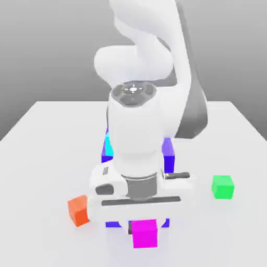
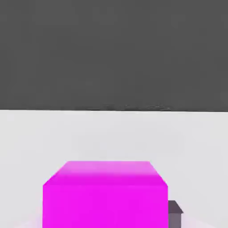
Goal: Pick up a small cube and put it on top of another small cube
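Soft grey background is fading down behind the white table (image 1: 41, 156), and the robot arm (image 1: 136, 130) is leaning over it towards me. The hand (image 1: 144, 228) is closing on the small magenta cube (image 1: 144, 235), clamped across it, with a dark fingertip (image 2: 174, 220) lying just beside one flank. The cube is sitting under the hand, in front of the big blue-violet block (image 1: 168, 162); whether it is touching the table I can't tell. The orange cube (image 1: 79, 210) is lying towards the exterior view's left, the green cube (image 1: 223, 187) well apart towards the right, and which one is meant as the base the task isn't saying. Securing and raising the cube seems to be the step in hand, and doing it well is calling for an even squeeze and a slow, straight lift, with no twist of the wrist, going high enough to pass the neighbours before any sideways travel. If the pads are biting off-centre, the cube could be pivoting on the way up. It is standing upright, its top level, one flat face pointing nearly straight at the exterior view; its edges are looking about equal, so it is showing no long axis.
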Robot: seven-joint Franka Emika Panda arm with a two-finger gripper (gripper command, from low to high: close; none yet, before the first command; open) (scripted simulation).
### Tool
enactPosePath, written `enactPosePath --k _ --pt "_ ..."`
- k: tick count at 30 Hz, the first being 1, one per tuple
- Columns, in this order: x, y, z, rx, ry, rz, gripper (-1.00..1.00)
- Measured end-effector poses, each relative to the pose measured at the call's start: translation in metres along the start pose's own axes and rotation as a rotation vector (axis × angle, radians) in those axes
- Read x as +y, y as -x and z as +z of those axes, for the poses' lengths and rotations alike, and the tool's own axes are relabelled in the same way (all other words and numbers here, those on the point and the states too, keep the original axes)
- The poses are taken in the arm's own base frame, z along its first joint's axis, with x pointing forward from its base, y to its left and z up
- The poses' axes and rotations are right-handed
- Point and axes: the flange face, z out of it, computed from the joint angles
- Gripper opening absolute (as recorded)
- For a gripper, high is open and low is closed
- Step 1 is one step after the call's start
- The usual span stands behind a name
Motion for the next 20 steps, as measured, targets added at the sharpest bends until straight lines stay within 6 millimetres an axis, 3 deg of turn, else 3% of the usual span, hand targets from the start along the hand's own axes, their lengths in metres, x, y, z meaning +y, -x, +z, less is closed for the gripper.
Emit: enactPosePath --k 2,5,9,11,16,17,20 --pt "-0.033 0.064 -0.001 -0.006 0.007 -0.197 -1.00" --pt "-0.068 0.186 0.000 -0.009 0.028 -0.566 -1.00" --pt "-0.048 0.256 0.001 0.009 0.058 -0.817 -1.00" --pt "-0.043 0.273 0.011 0.016 0.069 -0.886 -1.00" --pt "-0.039 0.276 0.054 0.021 0.073 -0.906 -1.00" --pt "-0.038 0.275 0.063 0.020 0.072 -0.906 1.00" --pt "-0.038 0.275 0.063 0.020 0.072 -0.906 1.00"
